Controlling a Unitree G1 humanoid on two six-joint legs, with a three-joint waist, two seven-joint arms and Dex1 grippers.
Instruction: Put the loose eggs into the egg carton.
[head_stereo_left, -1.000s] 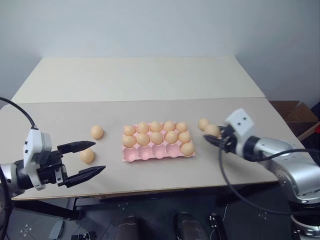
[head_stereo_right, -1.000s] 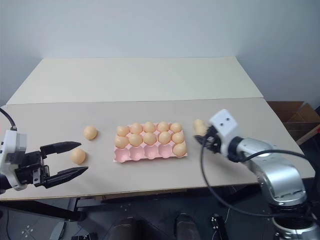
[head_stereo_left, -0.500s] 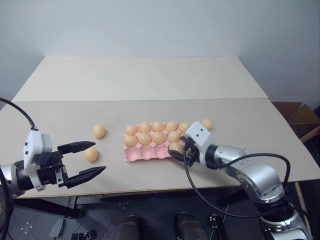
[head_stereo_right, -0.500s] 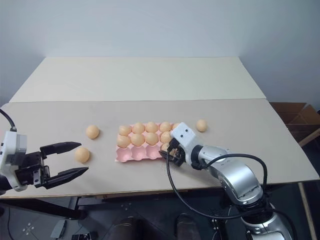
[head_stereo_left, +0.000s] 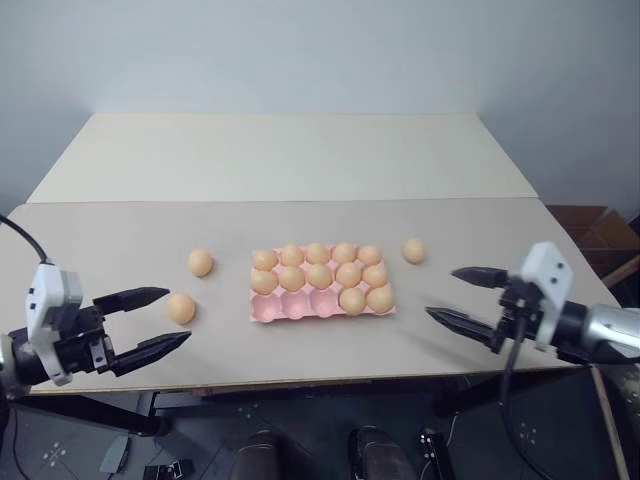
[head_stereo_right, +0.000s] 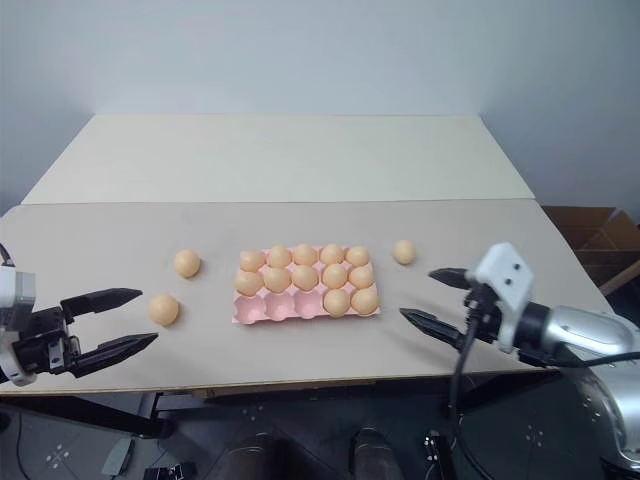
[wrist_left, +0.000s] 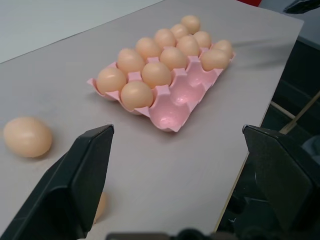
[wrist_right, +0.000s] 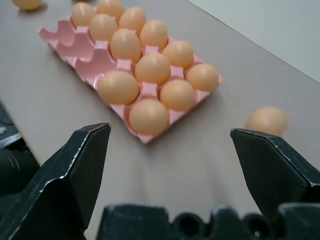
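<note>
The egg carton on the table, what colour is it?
The moulded egg carton is plain pink, with no pattern. The left wrist view shows it best.

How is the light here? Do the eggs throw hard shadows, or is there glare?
Left eye view: soft, even light, faint shadows under the loose eggs, no glare on the table; left wrist view: a soft shadow beside the egg carton.

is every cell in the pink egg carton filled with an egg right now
No. The egg carton has three bare cells in its near row, and three loose eggs lie on the table beside it.
</note>
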